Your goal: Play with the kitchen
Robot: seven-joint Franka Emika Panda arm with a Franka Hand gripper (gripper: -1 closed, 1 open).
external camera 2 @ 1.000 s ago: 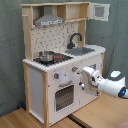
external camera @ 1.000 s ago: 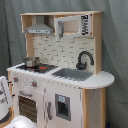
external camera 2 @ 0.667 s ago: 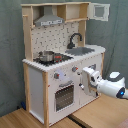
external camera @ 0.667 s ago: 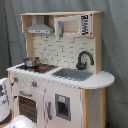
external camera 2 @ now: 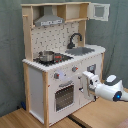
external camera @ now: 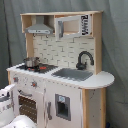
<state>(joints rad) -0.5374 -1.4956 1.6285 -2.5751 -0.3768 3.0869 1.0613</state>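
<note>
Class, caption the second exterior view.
White robot arm's gripper reaches the white-and-wood toy kitchen front beside its oven door.

No text, label, brand or number can be read on the kitchen (external camera: 60,75) or elsewhere.

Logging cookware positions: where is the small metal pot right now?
In both exterior views the pot sits on the kitchen's stovetop, beneath the grey hood, beside the sink.
</note>
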